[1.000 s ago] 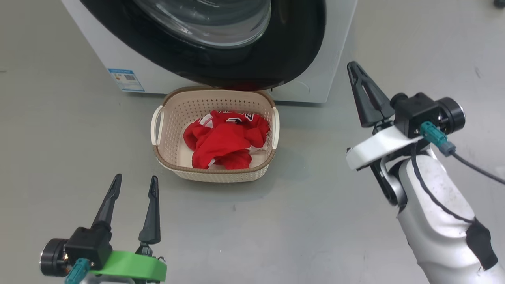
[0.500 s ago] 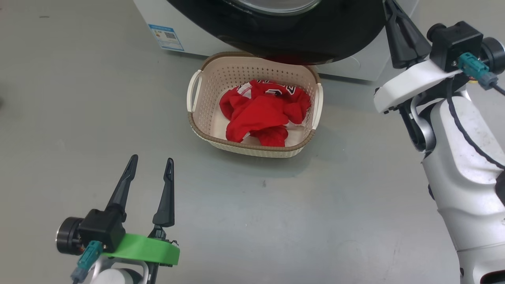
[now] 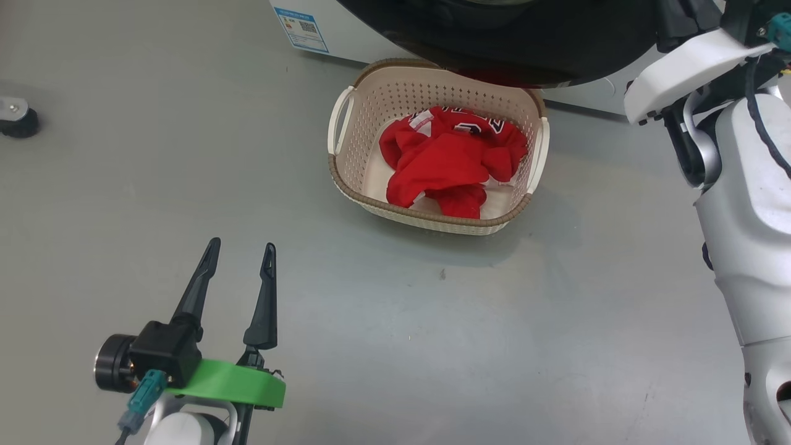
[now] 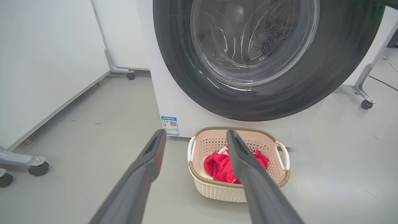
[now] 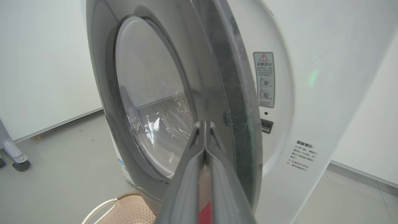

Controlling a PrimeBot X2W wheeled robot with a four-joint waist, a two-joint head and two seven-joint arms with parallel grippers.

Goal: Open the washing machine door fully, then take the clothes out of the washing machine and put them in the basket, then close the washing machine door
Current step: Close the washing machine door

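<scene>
1 basket (image 3: 426, 217) holds the clothes (image 3: 448, 164); left gripper (image 3: 242, 245) spread, right gripper (image 5: 204, 124) clenched.

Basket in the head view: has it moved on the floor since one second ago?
No. The basket keeps its place right of the blue sticker; only the camera has shifted.

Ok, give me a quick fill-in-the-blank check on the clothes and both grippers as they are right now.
1. The clothes lying in the basket are coloured ___.
2. The left gripper is ___ and holds nothing.
3. The right gripper, pointing at the washing machine door, is ___, its two fingers pressed together.

Missing words: red; open; shut.
</scene>
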